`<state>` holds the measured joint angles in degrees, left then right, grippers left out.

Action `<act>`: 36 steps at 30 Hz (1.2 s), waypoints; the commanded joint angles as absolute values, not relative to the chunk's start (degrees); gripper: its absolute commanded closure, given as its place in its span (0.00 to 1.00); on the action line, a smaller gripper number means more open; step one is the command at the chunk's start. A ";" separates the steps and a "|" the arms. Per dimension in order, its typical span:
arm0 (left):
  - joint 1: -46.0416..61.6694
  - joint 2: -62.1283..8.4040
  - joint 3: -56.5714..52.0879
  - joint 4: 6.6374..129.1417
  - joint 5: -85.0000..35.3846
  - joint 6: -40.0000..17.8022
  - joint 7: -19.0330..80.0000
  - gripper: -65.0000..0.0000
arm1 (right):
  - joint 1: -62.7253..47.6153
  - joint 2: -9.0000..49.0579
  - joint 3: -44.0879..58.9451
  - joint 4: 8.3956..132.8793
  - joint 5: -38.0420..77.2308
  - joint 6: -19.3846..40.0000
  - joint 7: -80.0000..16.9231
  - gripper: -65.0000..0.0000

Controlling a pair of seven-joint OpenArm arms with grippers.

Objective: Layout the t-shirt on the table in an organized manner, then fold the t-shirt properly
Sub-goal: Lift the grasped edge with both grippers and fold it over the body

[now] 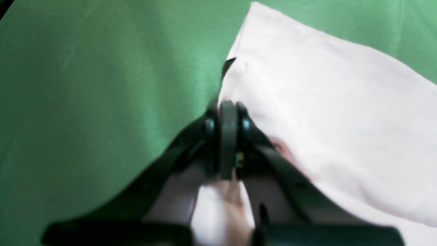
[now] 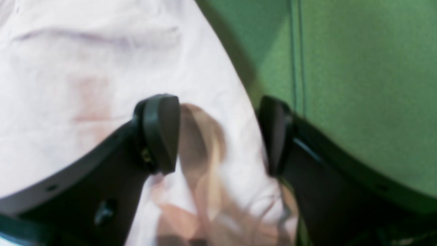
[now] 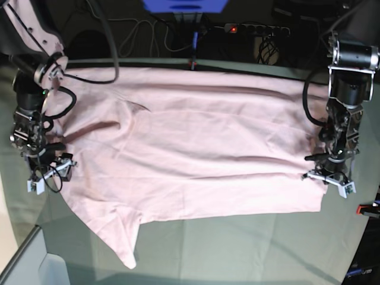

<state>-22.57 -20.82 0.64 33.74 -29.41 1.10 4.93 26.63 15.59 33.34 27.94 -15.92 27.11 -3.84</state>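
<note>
The pale pink t-shirt [image 3: 196,154] lies spread wide across the green-covered table [image 3: 237,249], with one sleeve hanging toward the front left. At the shirt's right edge in the base view, my left gripper [image 3: 329,172] is shut. The left wrist view shows its jaws [image 1: 228,112] pressed together on the t-shirt [image 1: 324,102] edge, with pink cloth bunched under them. At the shirt's left edge, my right gripper [image 3: 50,169] stands open. In the right wrist view its fingers [image 2: 160,133] straddle the t-shirt [image 2: 102,68] border, one over cloth and one over the table [image 2: 358,85].
A power strip [image 3: 255,28] and cables lie behind the table's far edge, beside a blue object [image 3: 184,5]. A red-orange clamp [image 3: 368,209] sits at the right edge. The table's front-left corner [image 3: 29,249] drops off near the hanging sleeve.
</note>
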 commanded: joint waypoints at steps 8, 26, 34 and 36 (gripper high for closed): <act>-24.04 -21.76 0.48 34.95 -29.58 1.10 3.65 1.00 | 27.91 16.48 33.63 29.05 -15.69 27.03 -1.36 1.00; -19.74 -22.81 0.31 47.87 -29.85 1.36 6.81 1.00 | 11.74 11.12 36.00 60.26 -9.71 37.05 -1.71 1.00; -12.62 -22.37 -9.71 55.60 -29.85 1.19 9.98 1.00 | 4.62 7.08 41.27 70.64 -9.36 40.00 -1.71 1.00; -11.21 -22.29 -11.65 57.63 -29.85 1.01 11.82 1.00 | 3.56 6.11 42.51 72.13 -9.36 40.00 -1.71 1.00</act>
